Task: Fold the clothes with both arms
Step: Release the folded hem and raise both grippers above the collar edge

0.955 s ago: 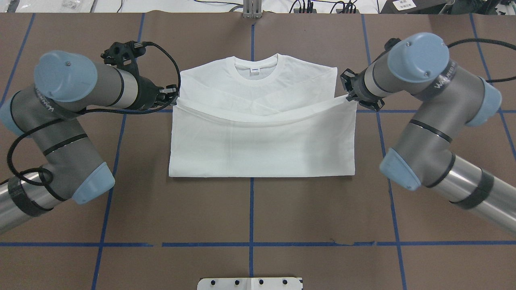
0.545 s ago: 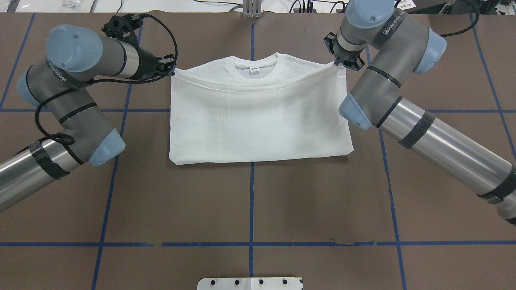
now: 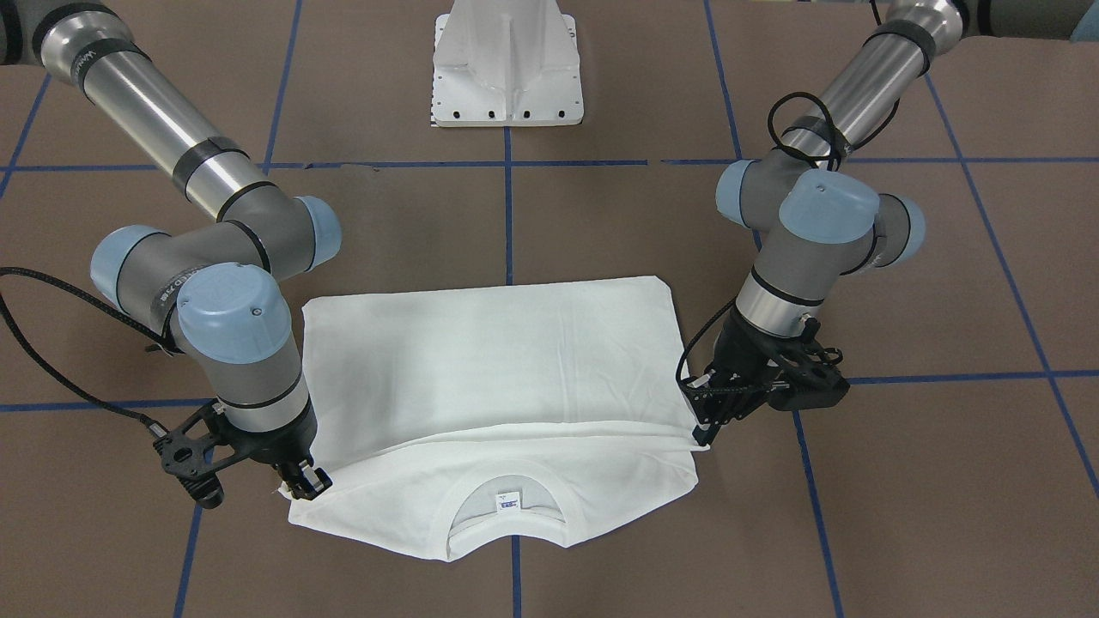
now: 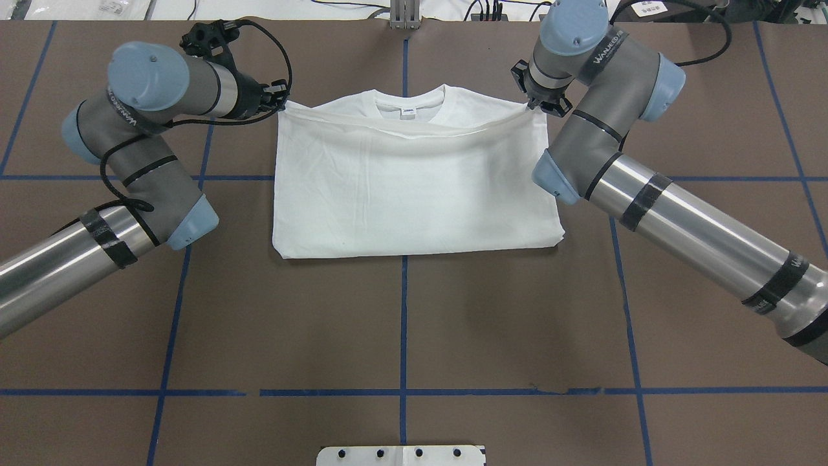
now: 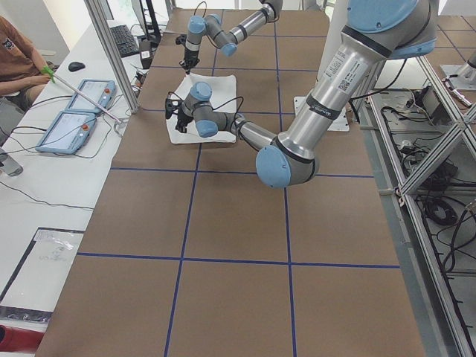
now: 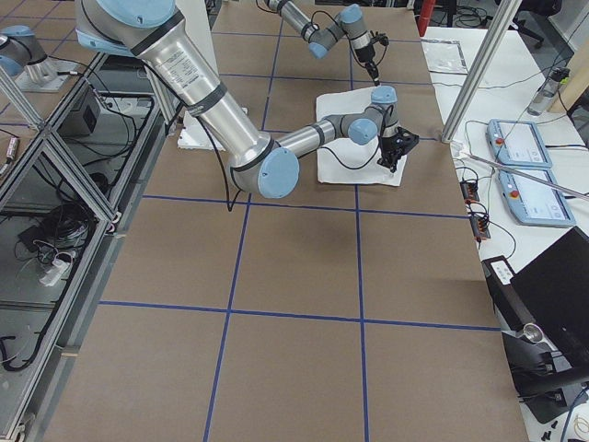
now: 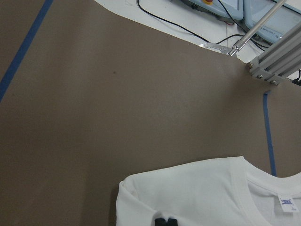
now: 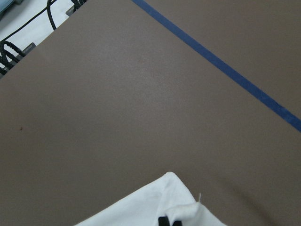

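The white T-shirt (image 4: 414,188) lies on the brown table, collar (image 4: 411,107) on the far side. Its lower half is folded up over the chest, and the hem hangs just short of the collar. My left gripper (image 4: 281,103) is shut on the hem's left corner. My right gripper (image 4: 533,103) is shut on the hem's right corner. In the front-facing view the left gripper (image 3: 700,429) and the right gripper (image 3: 305,485) hold the hem above the shoulders near the collar (image 3: 506,515). Each wrist view shows closed fingertips (image 7: 164,221) (image 8: 169,221) on white cloth (image 7: 211,193). The black text is hidden.
The white pedestal base (image 3: 506,69) stands at the robot's side of the table. Blue tape lines (image 4: 404,323) cross the brown table. Control panels (image 5: 74,119) and a person (image 5: 15,52) are beyond the far table edge.
Both grippers have carried the hem away from the robot, from mid-chest up to just short of the collar. The folded layer now covers most of the shirt.
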`<state>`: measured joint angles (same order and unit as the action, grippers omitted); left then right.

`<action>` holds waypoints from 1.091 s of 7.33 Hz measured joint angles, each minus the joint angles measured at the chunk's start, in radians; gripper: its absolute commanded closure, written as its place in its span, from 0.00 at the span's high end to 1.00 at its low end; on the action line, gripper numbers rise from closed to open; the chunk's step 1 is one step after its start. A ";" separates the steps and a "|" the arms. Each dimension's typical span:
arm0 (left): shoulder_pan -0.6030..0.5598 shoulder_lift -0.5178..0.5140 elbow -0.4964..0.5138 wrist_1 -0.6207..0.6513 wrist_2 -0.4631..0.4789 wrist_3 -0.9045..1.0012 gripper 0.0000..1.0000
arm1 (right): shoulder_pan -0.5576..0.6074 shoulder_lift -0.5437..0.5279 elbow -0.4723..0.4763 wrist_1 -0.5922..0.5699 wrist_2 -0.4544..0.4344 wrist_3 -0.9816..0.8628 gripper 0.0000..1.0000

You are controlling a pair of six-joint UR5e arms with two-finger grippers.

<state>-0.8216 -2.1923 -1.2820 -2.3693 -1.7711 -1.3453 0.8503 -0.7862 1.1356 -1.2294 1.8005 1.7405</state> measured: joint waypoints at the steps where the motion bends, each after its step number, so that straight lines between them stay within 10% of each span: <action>1: 0.002 -0.002 0.020 -0.020 0.012 0.000 0.21 | -0.003 -0.001 -0.008 0.004 -0.001 0.000 0.41; 3: 0.003 -0.001 0.037 -0.035 0.018 0.000 0.40 | -0.004 0.000 -0.011 0.008 -0.001 0.000 0.59; 8: 0.002 0.007 0.038 -0.058 0.018 0.008 0.50 | 0.044 -0.158 0.165 0.107 0.107 0.005 0.77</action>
<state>-0.8196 -2.1854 -1.2437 -2.4270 -1.7531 -1.3369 0.8944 -0.9446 1.3005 -1.1220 1.9072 1.7456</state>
